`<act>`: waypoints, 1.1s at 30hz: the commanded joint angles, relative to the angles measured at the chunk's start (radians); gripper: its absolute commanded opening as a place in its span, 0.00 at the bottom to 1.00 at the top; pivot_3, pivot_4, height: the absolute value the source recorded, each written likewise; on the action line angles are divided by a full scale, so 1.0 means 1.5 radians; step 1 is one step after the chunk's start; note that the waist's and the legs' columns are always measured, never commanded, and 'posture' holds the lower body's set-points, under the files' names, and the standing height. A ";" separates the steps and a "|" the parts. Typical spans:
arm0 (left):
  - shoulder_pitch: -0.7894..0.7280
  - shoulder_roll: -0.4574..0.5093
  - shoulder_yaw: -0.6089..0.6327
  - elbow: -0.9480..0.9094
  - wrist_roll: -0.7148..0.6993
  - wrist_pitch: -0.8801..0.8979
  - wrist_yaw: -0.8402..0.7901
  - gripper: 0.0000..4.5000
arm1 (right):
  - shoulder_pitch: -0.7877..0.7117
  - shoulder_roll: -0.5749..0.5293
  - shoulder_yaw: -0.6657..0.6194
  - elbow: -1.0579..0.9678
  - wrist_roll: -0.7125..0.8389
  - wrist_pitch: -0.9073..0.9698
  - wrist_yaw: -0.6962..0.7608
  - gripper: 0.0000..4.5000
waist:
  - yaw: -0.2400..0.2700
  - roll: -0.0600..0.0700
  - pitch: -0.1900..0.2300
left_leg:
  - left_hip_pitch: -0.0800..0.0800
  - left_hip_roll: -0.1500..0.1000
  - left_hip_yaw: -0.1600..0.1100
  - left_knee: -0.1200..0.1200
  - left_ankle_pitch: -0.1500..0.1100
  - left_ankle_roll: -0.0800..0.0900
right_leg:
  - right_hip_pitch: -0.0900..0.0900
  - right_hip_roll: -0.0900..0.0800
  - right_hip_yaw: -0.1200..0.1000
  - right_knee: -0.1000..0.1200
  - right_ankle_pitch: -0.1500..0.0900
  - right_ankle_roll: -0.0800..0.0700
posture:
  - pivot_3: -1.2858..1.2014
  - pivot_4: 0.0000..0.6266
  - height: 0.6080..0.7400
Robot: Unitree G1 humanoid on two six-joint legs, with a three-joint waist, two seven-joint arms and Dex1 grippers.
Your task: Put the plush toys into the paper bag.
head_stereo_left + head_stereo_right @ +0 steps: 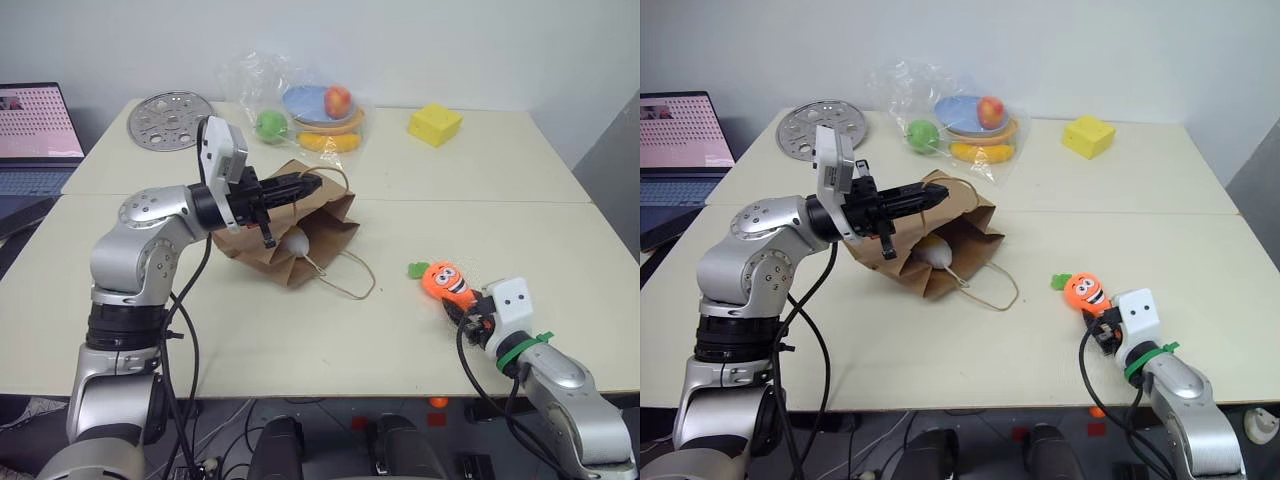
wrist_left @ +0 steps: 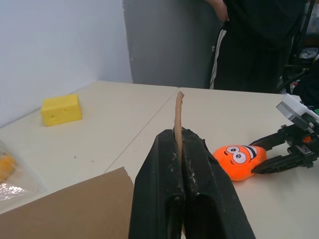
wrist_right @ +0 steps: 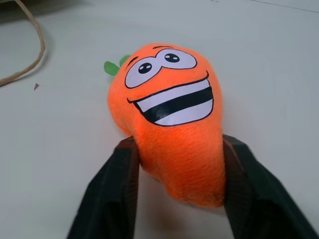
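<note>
Table point(image 1: 300, 330): unlabelled carrot toy point(image 3: 169, 124), paper bag point(image 1: 300, 225).

Head stereo pair looks down over the tabletop point(image 1: 400, 230); wrist cams sit close, both catching the carrot point(image 3: 169, 124).

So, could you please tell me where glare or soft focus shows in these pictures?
Left eye view: glare on the plastic bag around the fruit. Left wrist view: the person behind the table looks soft. Right wrist view: the carrot is evenly lit, sitting between the right hand's fingers.

Egg toy point(image 1: 936, 252) half inside bag point(image 1: 970, 225)
</note>
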 commanded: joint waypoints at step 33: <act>-0.020 0.006 -0.001 -0.034 -0.015 0.016 -0.010 0.00 | -0.639 0.279 0.184 0.694 -0.008 -0.209 0.082 0.01 | -0.003 0.000 0.000 | -0.001 0.000 -0.001 0.000 0.000 0.000 | -0.001 0.001 -0.001 0.003 0.000 0.000 | 0.52 0.24 1.00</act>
